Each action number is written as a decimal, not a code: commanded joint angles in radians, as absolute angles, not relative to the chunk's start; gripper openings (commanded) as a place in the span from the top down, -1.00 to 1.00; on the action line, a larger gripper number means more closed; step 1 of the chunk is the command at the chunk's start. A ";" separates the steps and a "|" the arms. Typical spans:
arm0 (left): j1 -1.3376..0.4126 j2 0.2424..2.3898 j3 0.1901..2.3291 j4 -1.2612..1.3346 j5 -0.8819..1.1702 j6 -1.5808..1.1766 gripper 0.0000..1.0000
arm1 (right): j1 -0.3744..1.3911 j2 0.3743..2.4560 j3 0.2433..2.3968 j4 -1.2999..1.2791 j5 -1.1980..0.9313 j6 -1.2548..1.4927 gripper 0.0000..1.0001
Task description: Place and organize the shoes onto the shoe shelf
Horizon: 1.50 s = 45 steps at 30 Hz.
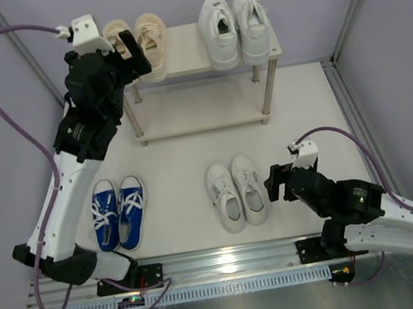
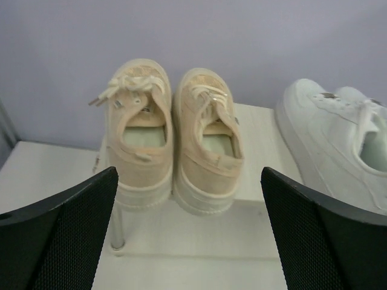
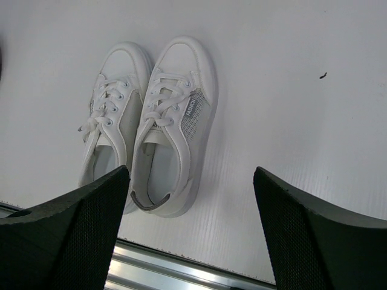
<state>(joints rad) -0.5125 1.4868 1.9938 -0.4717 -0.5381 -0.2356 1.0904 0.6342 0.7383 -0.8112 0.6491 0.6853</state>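
The shoe shelf (image 1: pixel 200 109) stands at the back. On its top board sit the beige canvas pair (image 1: pixel 145 42), also in the left wrist view (image 2: pixel 172 139), and the large white pair (image 1: pixel 234 27), whose left shoe shows in the left wrist view (image 2: pixel 338 151). My left gripper (image 1: pixel 132 58) is open and empty, just in front of the beige heels. The smaller white pair (image 1: pixel 236 193) lies on the floor, also in the right wrist view (image 3: pixel 151 121). My right gripper (image 1: pixel 273 182) is open and empty beside it on the right. The blue pair (image 1: pixel 119 212) lies at the front left.
The shelf's lower board (image 1: pixel 201 120) is bare. A metal rail (image 1: pixel 223 265) runs along the near edge. Purple cables (image 1: pixel 6 114) loop from both arms. Lilac walls close the space at back and sides.
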 commanded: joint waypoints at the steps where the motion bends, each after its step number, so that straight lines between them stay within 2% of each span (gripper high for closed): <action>1: -0.561 1.331 1.739 -0.462 -0.471 -0.374 -0.99 | 1.094 0.640 0.724 -0.744 0.684 0.686 -0.71; 5: -0.610 1.154 1.496 -0.509 -0.428 -0.506 -0.99 | 1.094 0.713 0.719 -0.716 0.654 0.686 -0.71; 8: -0.641 1.016 1.222 -0.532 -0.397 -0.592 -1.00 | 1.094 0.791 0.704 -0.648 0.597 0.669 -0.71; 12: -0.655 0.872 1.057 -0.598 -0.359 -0.660 -0.99 | 1.091 0.912 0.718 -0.554 0.543 0.621 -0.71; 18: -0.655 0.697 0.905 -0.692 -0.333 -0.689 -0.99 | 1.081 1.106 0.772 -0.421 0.453 0.609 -0.71; 26: -0.655 0.612 0.870 -0.762 -0.380 -0.661 -0.99 | 1.080 1.273 0.782 -0.367 0.359 0.670 -0.68; 29: -0.655 0.592 0.864 -0.770 -0.400 -0.650 -0.99 | 1.081 1.311 0.770 -0.351 0.328 0.680 -0.49; 30: -0.655 0.591 0.862 -0.775 -0.403 -0.650 -0.99 | 1.081 1.322 0.766 -0.350 0.325 0.686 -0.30; 34: -0.655 0.584 0.850 -0.779 -0.406 -0.650 -1.00 | 1.081 1.347 0.742 -0.351 0.336 0.698 0.01; 35: -0.655 0.586 0.847 -0.781 -0.407 -0.649 -0.99 | 1.081 1.353 0.741 -0.356 0.345 0.698 0.13; 36: -0.655 0.586 0.842 -0.779 -0.407 -0.649 -0.99 | 1.081 1.362 0.742 -0.367 0.366 0.703 0.39; 37: -0.655 0.589 0.841 -0.778 -0.407 -0.649 -0.99 | 1.081 1.383 0.745 -0.373 0.374 0.704 0.48; 38: -0.655 0.592 0.844 -0.776 -0.407 -0.649 -0.99 | 1.081 1.394 0.756 -0.377 0.382 0.704 0.67; 40: -0.655 0.601 0.851 -0.781 -0.407 -0.647 -1.00 | 1.081 1.420 0.767 -0.385 0.391 0.703 0.89; 45: -0.655 0.606 0.879 -0.798 -0.417 -0.637 -0.99 | 1.081 1.402 0.781 -0.379 0.417 0.687 0.92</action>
<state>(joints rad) -0.6525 0.6044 0.8452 -0.7853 -0.3931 -0.6506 1.0828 1.3872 0.7666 -0.4198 0.3855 0.6865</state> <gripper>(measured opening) 0.996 0.106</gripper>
